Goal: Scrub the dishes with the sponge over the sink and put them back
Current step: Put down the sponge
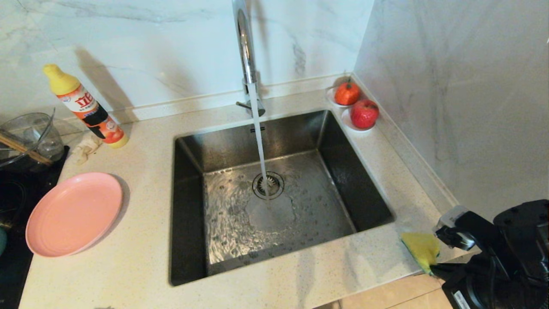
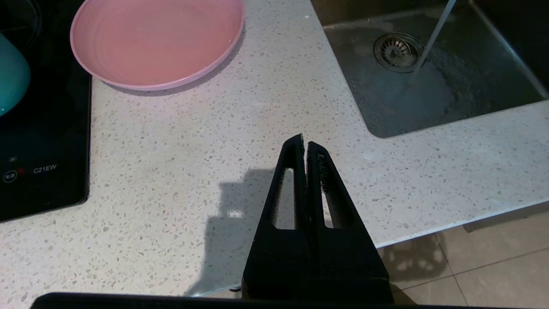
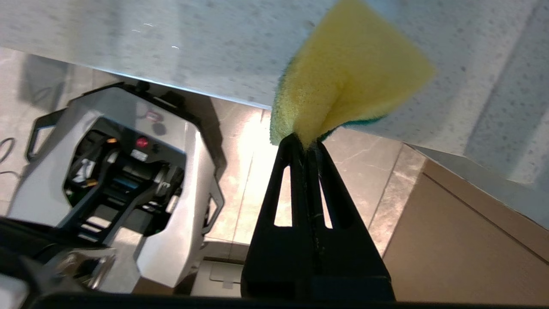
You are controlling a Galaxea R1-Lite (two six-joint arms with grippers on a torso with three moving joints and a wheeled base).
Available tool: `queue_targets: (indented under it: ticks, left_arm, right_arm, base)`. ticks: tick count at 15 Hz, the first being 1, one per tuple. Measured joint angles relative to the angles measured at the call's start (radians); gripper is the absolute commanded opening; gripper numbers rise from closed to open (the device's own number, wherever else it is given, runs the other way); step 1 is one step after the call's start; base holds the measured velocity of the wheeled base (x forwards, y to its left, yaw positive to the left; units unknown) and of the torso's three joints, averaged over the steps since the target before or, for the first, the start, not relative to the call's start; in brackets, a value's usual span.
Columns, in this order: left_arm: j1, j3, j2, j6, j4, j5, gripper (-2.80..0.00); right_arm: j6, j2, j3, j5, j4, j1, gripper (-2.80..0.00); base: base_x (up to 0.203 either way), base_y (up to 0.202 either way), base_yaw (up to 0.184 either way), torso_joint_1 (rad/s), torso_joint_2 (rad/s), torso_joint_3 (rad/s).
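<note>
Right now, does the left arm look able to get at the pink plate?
Probably yes. The left pincer is shut and empty above bare counter, and nothing stands between it and the pink plate. It must open first.

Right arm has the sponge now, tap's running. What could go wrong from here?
1. The right gripper pinches only one edge of the sponge, squashing it; it may slip out during scrubbing.
2. The pink plate lies flat on the counter; the shut left gripper may struggle to get under its rim.
3. Water from the faucet could splash off a dish held under it.
</note>
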Motion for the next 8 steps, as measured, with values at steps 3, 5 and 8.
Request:
queue_targets:
  ticks: [3,5,8]
  left_arm:
    - [0.0,0.0,0.0,0.0,0.0,0.0,-2.8]
    - [0.0,0.0,0.0,0.001,0.0,0.0,-2.8]
    - [0.0,0.0,0.0,0.0,0.0,0.0,-2.8]
  right_arm:
    - [-0.011,0.008,0.026,0.005,-0.039,-0.041,-2.8]
    - [-0.01,0.027,0.033,0.009,-0.052,-0.065,-2.8]
    - [-0.014,0.062,0.039,0.009,-0.108,-0.081,-2.8]
  base:
    - [0.0,0.0,0.0,0.0,0.0,0.0]
    - [0.0,0.0,0.0,0.0,0.0,0.0]
    - [0.0,0.0,0.0,0.0,0.0,0.0]
